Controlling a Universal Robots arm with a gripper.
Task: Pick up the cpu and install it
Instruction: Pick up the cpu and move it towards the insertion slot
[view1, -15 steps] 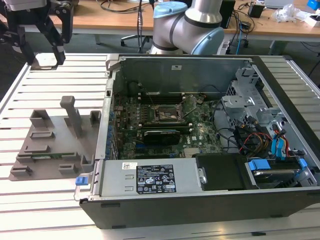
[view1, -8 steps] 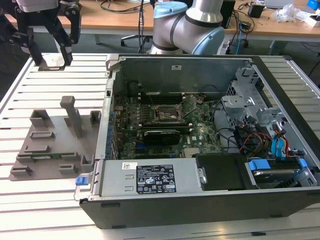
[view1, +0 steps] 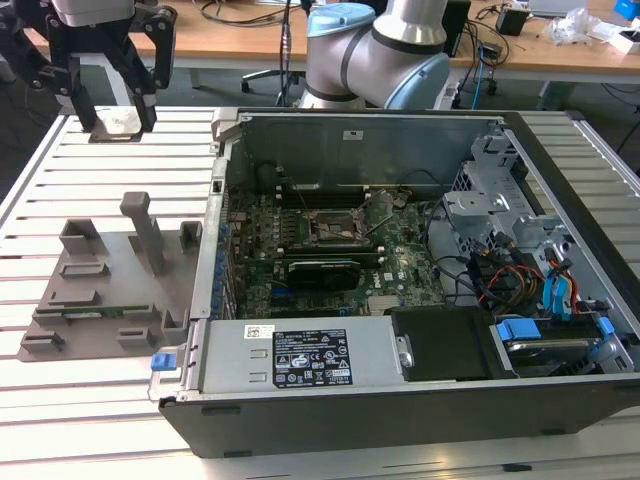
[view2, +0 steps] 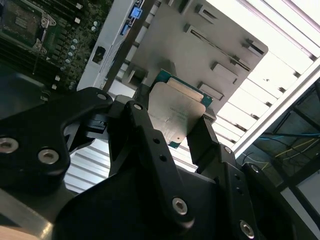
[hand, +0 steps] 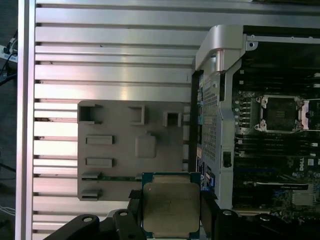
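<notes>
one cpu (hand: 171, 209) flat in claw (hand: 171, 200), top up

Small flat square chip with a silvery-white metal top (view2: 176, 107) (hand: 171, 207), green-rimmed: clamped by two opposite edges in my gripper (view2: 172, 120), metal face showing in both wrist views.

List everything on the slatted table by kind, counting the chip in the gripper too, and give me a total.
cpu, held in the gripper: 1
computer case, lying open: 1
grey holder plate: 1
green memory stick, in the holder plate: 1
Total: 4
</notes>
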